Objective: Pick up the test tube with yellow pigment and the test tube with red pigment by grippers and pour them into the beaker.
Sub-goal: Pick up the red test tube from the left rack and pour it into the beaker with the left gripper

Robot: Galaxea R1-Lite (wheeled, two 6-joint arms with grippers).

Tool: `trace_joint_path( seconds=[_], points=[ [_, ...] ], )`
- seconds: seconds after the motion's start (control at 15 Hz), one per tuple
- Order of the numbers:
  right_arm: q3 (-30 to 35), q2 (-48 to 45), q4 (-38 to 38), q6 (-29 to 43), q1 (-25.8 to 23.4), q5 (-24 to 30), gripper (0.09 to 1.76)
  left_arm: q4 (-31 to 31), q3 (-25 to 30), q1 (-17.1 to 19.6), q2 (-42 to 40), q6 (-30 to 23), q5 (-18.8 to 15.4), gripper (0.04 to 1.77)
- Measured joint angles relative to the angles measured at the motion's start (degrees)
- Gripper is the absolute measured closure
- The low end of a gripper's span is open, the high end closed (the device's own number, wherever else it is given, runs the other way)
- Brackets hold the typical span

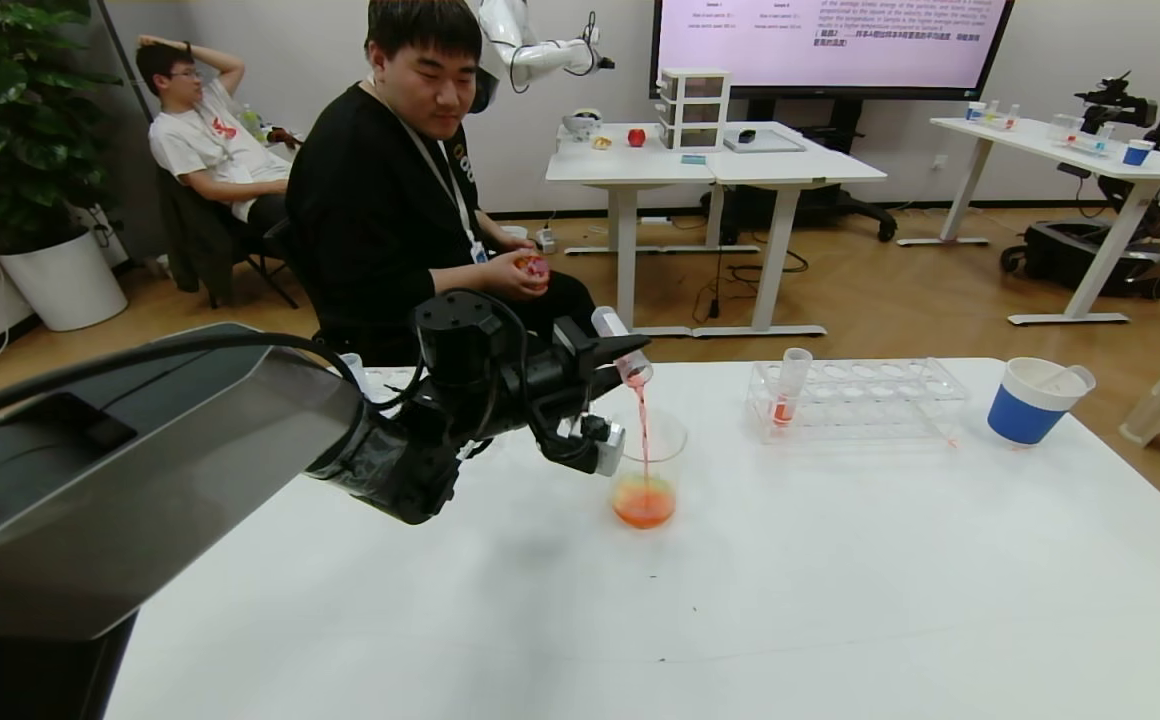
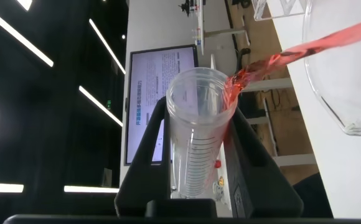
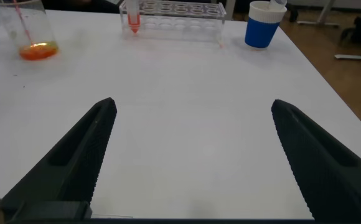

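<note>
Red pigment streams from the test tube with red pigment (image 1: 623,347), which my left gripper (image 1: 608,372) has clenched near the middle of the head view, tipped rim-down over the beaker (image 1: 646,470). The thin red stream falls from the tube's rim into the beaker, where orange-red liquid pools at the bottom. In the left wrist view the same tube (image 2: 197,134) fills the centre of the frame, clamped between my black fingers (image 2: 144,158), and liquid spills from its rim toward the upper right, where the beaker's glass wall (image 2: 330,93) curves.

The beaker stands on the white table (image 1: 740,600), just below centre. To its right, in the centre-right of the head view, a clear tube rack (image 1: 870,400) holds another tube with a little red liquid (image 1: 788,390) at its left end. A blue paper cup (image 1: 1035,400) stands further right, near the table's edge.

My right gripper (image 3: 190,155) hangs low over bare table, jaws spread wide and empty. Its view shows the beaker (image 3: 28,31) at upper left, the rack (image 3: 174,12) along the top, and the blue cup (image 3: 262,25) at upper right.

A man in black (image 1: 400,200) sits behind the table.
</note>
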Motion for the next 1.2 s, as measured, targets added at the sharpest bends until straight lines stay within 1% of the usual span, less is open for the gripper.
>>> trace_joint_path(
  seconds=[0.33,0.47,0.73,0.87,0.93,1.0,1.13,1.2],
  points=[
    [0.00,0.00,-0.02,0.02,0.00,0.00,0.11,0.21,-0.21,-0.22,0.91,3.52,-0.63,1.30],
    [0.00,0.00,-0.02,0.02,0.00,0.00,0.11,0.24,-0.27,-0.34,1.16,3.77,-1.57,1.30],
    [0.00,0.00,-0.02,0.00,0.00,-0.02,0.11,0.22,-0.35,-0.09,1.21,3.52,-1.84,1.30],
    [0.00,0.00,-0.02,0.00,0.00,0.02,0.11,0.24,-0.38,-0.15,1.12,2.36,-1.95,1.30],
    [0.00,0.00,-0.02,0.00,0.00,0.00,0.11,0.22,-0.38,-0.23,0.94,0.46,-1.97,1.30],
    [0.00,0.00,-0.02,0.02,0.00,0.00,0.11,0.16,-0.18,-0.32,0.63,-3.32,-1.68,1.30],
    [0.00,0.00,0.00,0.00,0.00,0.00,0.11,-0.61,-0.21,-0.61,0.00,-14.70,-0.62,1.30],
    [0.00,0.00,-0.02,0.00,0.00,0.00,0.11,-2.27,-0.32,-0.83,-0.50,-21.72,1.79,1.30]
  ],
)
